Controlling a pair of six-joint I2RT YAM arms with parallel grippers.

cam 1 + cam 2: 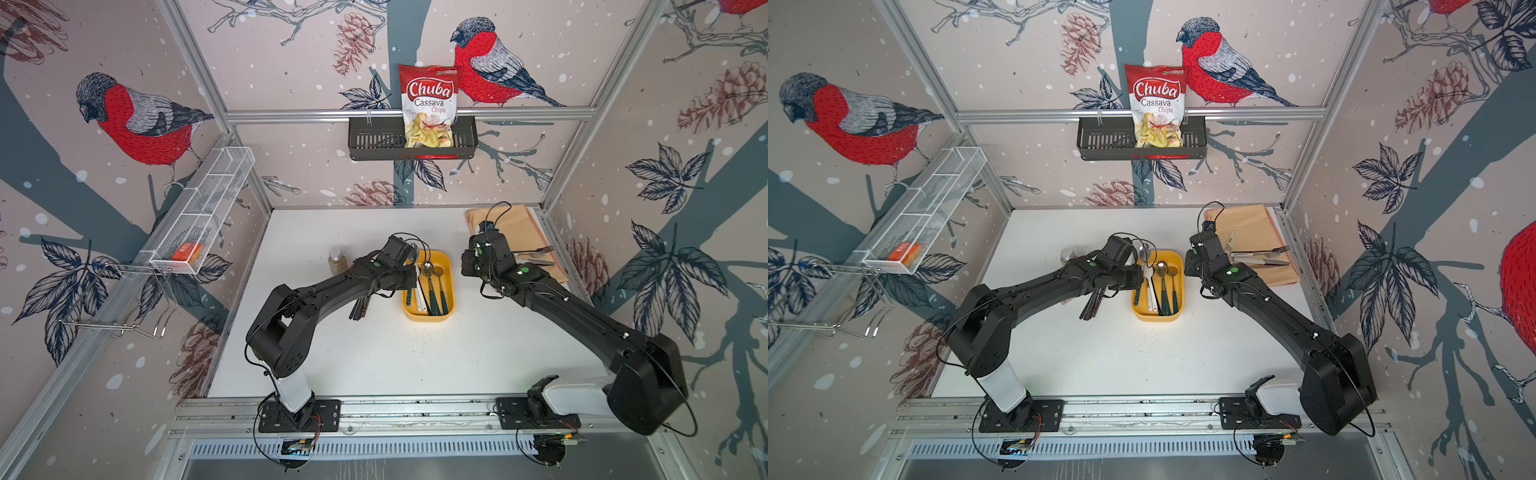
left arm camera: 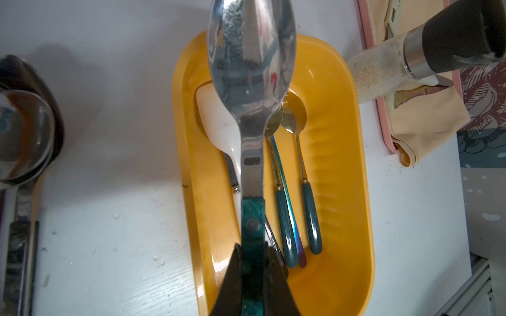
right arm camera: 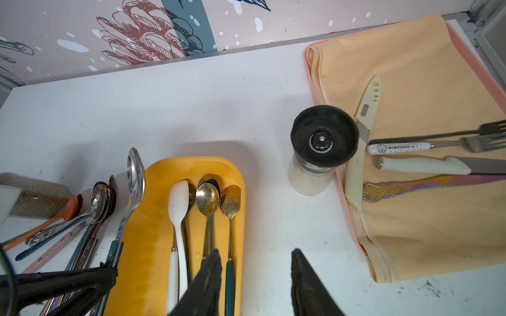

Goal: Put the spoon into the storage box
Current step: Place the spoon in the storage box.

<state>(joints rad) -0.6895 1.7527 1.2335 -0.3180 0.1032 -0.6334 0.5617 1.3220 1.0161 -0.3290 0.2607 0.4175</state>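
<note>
the spoon (image 2: 250,68) is hanging above the storage box (image 2: 336,164), not yet in it, with the left gripper (image 2: 253,262) clamping its green handle. release is what is remaining. the right gripper (image 3: 256,276) is hovering nearby, fingers apart, holding nothing.

Large steel spoon (image 2: 252,54) with green handle, held aloft over the yellow storage box (image 2: 336,153) (shallow, round-cornered, holding several spoons), bowl pointing toward 12 o'clock.
</note>
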